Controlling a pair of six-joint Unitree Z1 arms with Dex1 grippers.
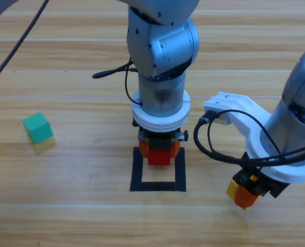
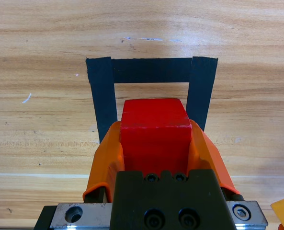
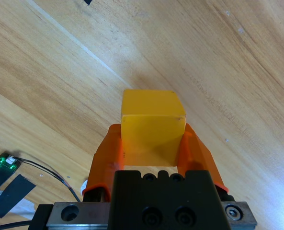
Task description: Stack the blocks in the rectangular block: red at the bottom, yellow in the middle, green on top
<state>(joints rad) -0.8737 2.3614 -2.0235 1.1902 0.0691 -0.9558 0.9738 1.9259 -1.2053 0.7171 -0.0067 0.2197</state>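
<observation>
Over the tape square [image 1: 158, 173], left gripper [image 1: 159, 149] grips red cube [image 2: 154, 134].

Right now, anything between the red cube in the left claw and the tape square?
Nothing visible. The left claw holds the red cube at the tape square, whose centre is bare wood. The yellow cube is in the right claw, off to the side.

No legible text or markings

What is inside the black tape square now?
The red cube, held in the left tool, is over the tape square's far part. Whether it touches the wood is hidden.
</observation>
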